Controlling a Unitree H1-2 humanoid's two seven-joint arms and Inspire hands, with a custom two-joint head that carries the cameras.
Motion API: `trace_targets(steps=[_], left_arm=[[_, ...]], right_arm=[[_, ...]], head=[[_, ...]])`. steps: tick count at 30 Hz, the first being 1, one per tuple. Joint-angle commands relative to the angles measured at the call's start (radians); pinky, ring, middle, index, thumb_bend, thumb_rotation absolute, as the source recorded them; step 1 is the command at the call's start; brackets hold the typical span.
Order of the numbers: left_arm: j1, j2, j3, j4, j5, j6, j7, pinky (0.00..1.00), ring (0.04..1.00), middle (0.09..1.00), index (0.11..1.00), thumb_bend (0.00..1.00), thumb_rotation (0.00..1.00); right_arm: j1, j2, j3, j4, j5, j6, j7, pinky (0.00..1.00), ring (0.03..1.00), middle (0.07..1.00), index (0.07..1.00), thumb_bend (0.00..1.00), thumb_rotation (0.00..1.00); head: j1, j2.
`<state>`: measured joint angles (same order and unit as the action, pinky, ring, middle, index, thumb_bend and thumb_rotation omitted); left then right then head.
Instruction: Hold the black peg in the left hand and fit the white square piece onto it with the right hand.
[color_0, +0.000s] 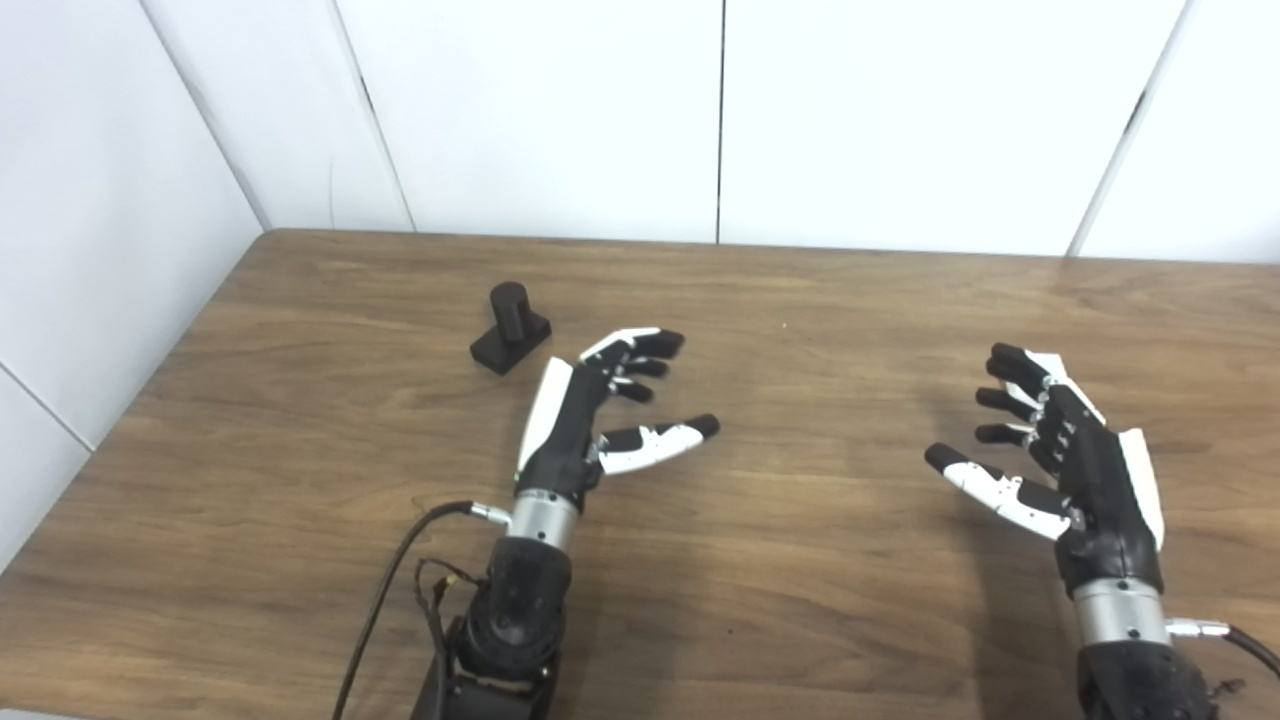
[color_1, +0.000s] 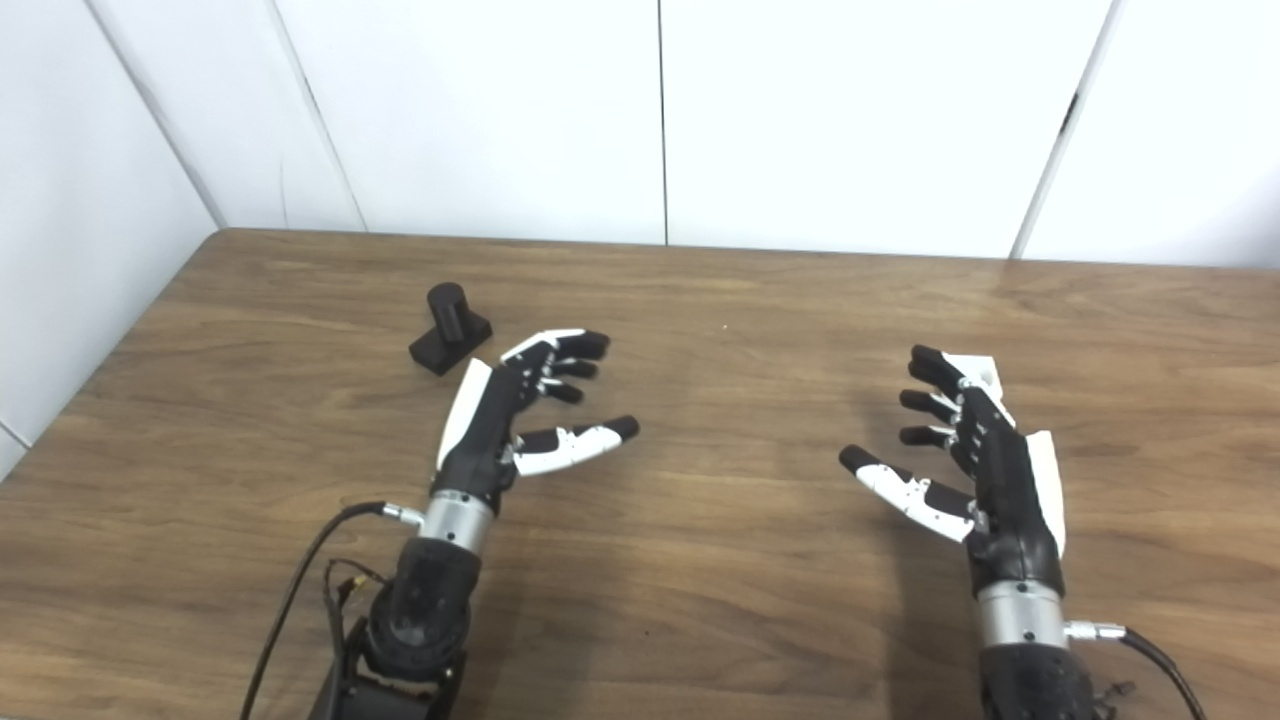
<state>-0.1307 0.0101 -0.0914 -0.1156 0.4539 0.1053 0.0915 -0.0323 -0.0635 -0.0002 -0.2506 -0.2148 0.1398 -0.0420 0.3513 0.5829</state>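
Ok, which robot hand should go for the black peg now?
The left robot hand. It is open and empty, just short of the black peg, which stands on the table's far left. The right robot hand, also open, is far across the table.

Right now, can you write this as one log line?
left hand: open | right hand: open | black peg: on table, untouched | white square piece: behind right hand
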Motion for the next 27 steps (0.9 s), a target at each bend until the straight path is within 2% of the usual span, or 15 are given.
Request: trace_targets(steps=[1,10,17,23,27], left_arm=[[-0.052,0.015,0.002,-0.049,0.055,0.002,0.032,0.65,0.729,0.744,0.687,0.73,0.14],[-0.086,0.044,0.007,-0.060,0.170,0.037,0.069,0.67,0.786,0.802,0.714,0.70,0.16],[-0.127,0.083,0.006,-0.026,0.281,0.053,0.115,0.62,0.755,0.792,0.734,0.72,0.20],[-0.159,0.108,0.011,0.000,0.345,0.072,0.157,0.63,0.806,0.813,0.746,0.73,0.17],[-0.181,0.132,0.022,0.009,0.363,0.083,0.160,0.63,0.818,0.817,0.754,0.72,0.15]], right_arm=[[-0.035,-0.002,-0.002,-0.039,0.003,-0.023,-0.002,0.62,0.754,0.820,0.809,0.67,0.00],[-0.030,-0.003,-0.005,-0.046,0.006,-0.015,0.002,0.61,0.756,0.818,0.804,0.67,0.00],[-0.026,0.000,-0.004,-0.051,0.003,-0.012,0.001,0.61,0.747,0.815,0.790,0.68,0.00],[-0.022,0.001,-0.001,-0.053,-0.006,-0.012,-0.002,0.61,0.742,0.815,0.791,0.67,0.00],[-0.020,0.005,-0.002,-0.052,-0.006,-0.012,-0.003,0.60,0.742,0.815,0.792,0.66,0.00]], head=[[0.002,0.000],[0.003,-0.002],[0.008,0.000],[0.011,-0.001],[0.012,-0.002]])
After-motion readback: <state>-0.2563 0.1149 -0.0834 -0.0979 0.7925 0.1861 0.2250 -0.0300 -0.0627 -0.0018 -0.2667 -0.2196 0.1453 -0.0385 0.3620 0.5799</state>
